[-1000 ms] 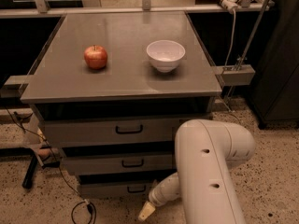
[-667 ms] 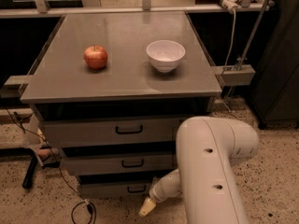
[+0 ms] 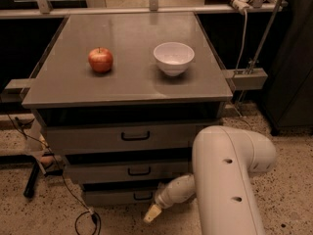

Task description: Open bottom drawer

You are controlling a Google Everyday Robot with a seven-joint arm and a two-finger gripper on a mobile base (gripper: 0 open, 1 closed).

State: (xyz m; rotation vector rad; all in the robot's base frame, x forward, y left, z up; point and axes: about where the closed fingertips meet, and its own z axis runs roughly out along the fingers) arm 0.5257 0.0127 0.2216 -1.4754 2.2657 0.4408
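Note:
The bottom drawer (image 3: 110,196) is the lowest and narrowest grey front of three, shut, with a small black loop handle (image 3: 143,196) at its centre. My gripper (image 3: 152,213) hangs low in front of the cabinet, just below and slightly right of that handle, its pale tip pointing down-left toward the floor. It is close to the drawer front, and I cannot tell whether it touches it. My white arm (image 3: 225,180) fills the lower right.
The mid drawer (image 3: 98,172) and the wide top drawer (image 3: 88,137) are shut. A red apple (image 3: 100,59) and a white bowl (image 3: 173,58) sit on the cabinet top (image 3: 132,82). Cables (image 3: 73,199) lie on the floor at left.
The view has not shifted, and my arm sits slightly further right. The gripper stays low by the bottom drawer's handle. The drawers have not moved.

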